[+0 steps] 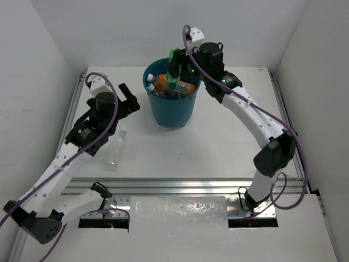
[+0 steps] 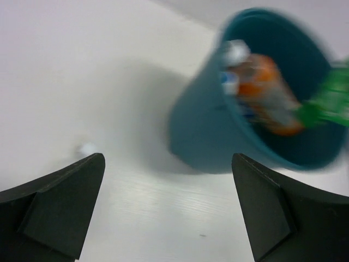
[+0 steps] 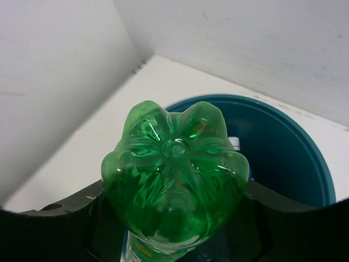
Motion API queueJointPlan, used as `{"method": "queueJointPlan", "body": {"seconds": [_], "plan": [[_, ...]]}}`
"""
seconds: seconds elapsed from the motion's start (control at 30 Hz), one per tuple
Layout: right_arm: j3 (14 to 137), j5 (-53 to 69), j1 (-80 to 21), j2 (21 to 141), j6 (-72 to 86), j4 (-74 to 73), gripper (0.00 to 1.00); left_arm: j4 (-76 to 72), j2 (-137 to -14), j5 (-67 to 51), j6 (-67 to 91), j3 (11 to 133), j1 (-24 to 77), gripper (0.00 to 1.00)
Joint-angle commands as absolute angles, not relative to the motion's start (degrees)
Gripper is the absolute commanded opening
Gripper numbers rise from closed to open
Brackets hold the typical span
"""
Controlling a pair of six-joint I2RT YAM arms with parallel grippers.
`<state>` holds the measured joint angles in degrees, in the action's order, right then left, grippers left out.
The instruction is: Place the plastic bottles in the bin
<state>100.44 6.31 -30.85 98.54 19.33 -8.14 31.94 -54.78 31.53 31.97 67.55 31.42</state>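
- One bin [image 1: 169,112], teal, and that's the only one out there.
- One green bottle [image 3: 174,174].
- One clear bottle [image 1: 118,146] outside the bin.
- Orange bottles [image 1: 159,83] inside it: one, as far as I can make out. The rest of the pile is too tangled to count.
- Two grippers: left gripper [image 2: 168,158], right gripper [image 3: 177,213].

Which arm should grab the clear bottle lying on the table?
Left. The left end effector is open, empty and nearer the clear bottle. The right end effector is busy holding the green bottle above the bin.
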Motion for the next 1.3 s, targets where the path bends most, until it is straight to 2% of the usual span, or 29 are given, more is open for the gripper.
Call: {"method": "queueJointPlan", "body": {"seconds": [0.0, 0.03, 0.07, 0.13, 0.3, 0.47, 0.63, 0.93, 1.0, 1.07, 1.1, 1.13, 1.2, 1.23, 1.27], "plan": [[108.87, 3.16, -30.41, 101.50, 12.22, -11.75, 0.23, 36.38, -58.08, 27.34, 32.78, 65.48, 23.13, 1.00], [109.68, 3.25, -30.41, 102.82, 11.96, -13.00, 0.65, 36.82, -58.79, 26.72, 32.78, 65.48, 21.64, 1.00], [110.12, 3.43, -30.32, 103.09, 11.87, -14.05, 0.71, 37.26, -59.49, 25.94, 32.96, 65.39, 19.10, 1.00], [108.55, 2.82, -30.32, 102.31, 11.87, -14.94, 0.76, 37.79, -61.25, 25.84, 32.70, 64.60, 16.71, 1.00], [105.29, 0.18, -30.23, 99.32, 11.25, -16.42, 0.99, 40.33, -64.68, 29.00, 31.38, 61.97, 15.29, 1.00], [107.85, -1.32, -30.15, 95.39, 9.32, -22.76, 0.99, 42.71, -67.85, 26.56, 27.78, 59.42, 15.21, 1.00], [98.80, 4.82, -30.15, 84.04, 11.16, -22.33, 0.99, 45.61, -75.05, 25.57, 24.61, 57.84, 15.03, 1.00], [81.76, 16.78, -30.15, 65.58, 14.06, -20.48, 0.99, 38.78, -86.11, 17.07, 22.59, 52.39, 11.95, 0.99], [79.90, 18.10, -30.15, 62.51, 14.68, -19.87, 0.99, 37.01, -88.93, 13.82, 21.89, 51.95, 12.04, 0.92], [77.70, 19.42, -30.15, 60.66, 15.64, -19.60, 0.99, 37.00, -92.28, 11.18, 21.54, 52.91, 11.95, 0.67], [77.09, 20.03, -30.23, 60.21, 15.91, -19.69, 0.99, 36.65, -92.37, 10.47, 21.27, 52.91, 11.95, 0.53], [75.60, 21.69, -30.15, 59.68, 16.26, -19.77, 0.99, 36.39, -91.50, 10.29, 21.18, 53.08, 11.95, 0.22], [73.31, 22.67, -30.15, 57.85, 17.57, -19.16, 0.99, 36.82, -88.79, 9.94, 21.27, 53.78, 12.04, 0.17], [70.34, 23.63, -30.15, 57.14, 19.06, -17.77, 0.99, 37.17, -87.55, 9.41, 21.27, 54.40, 12.13, 0.08], [68.75, 23.99, -30.15, 56.26, 20.12, -16.62, 0.99, 37.35, -86.15, 7.66, 21.62, 54.93, 12.74, 0.05]]}}
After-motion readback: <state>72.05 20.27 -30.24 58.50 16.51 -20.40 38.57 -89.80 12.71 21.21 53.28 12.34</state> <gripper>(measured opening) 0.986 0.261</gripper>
